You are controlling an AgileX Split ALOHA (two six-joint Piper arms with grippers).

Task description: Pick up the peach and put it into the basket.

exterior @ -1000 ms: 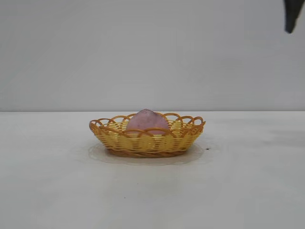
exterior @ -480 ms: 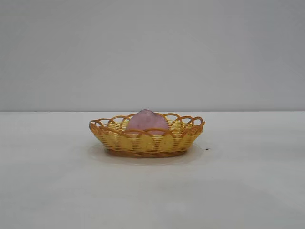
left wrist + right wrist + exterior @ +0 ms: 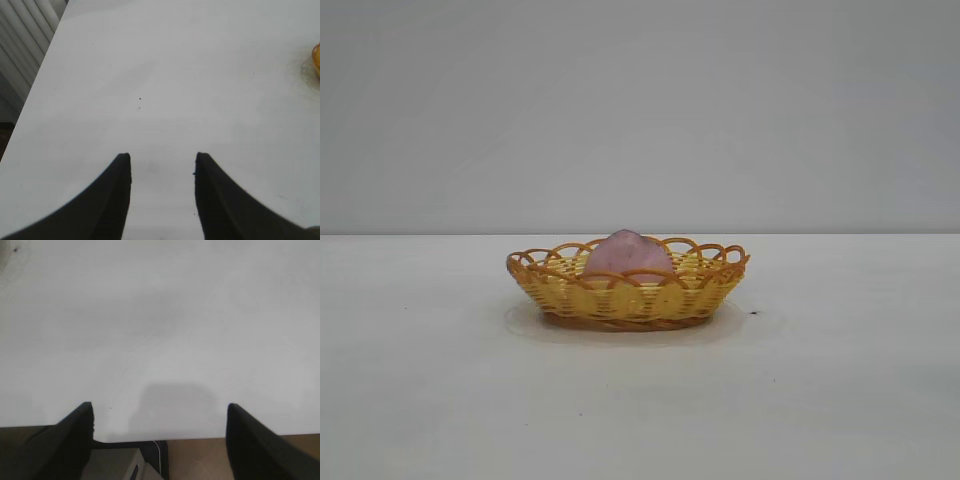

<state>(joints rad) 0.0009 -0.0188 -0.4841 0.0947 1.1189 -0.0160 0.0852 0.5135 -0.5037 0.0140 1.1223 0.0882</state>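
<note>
The pinkish-mauve peach (image 3: 628,253) lies inside the yellow wicker basket (image 3: 630,298) with the orange-brown looped rim, at the middle of the white table in the exterior view. Neither arm shows in that view. My left gripper (image 3: 162,159) is open and empty over bare table, with a sliver of the basket's rim (image 3: 317,57) far off at the picture's edge. My right gripper (image 3: 160,407) is open wide and empty above the table's edge, away from the basket.
The white table (image 3: 840,400) spreads all round the basket, with a grey wall behind. A small dark speck (image 3: 754,313) lies to the right of the basket. The right wrist view shows the table's edge with a grey box (image 3: 112,465) and brown floor below.
A dark gripper tip at the exterior view's top right one second ago has left the picture. The peach and basket have not moved.
</note>
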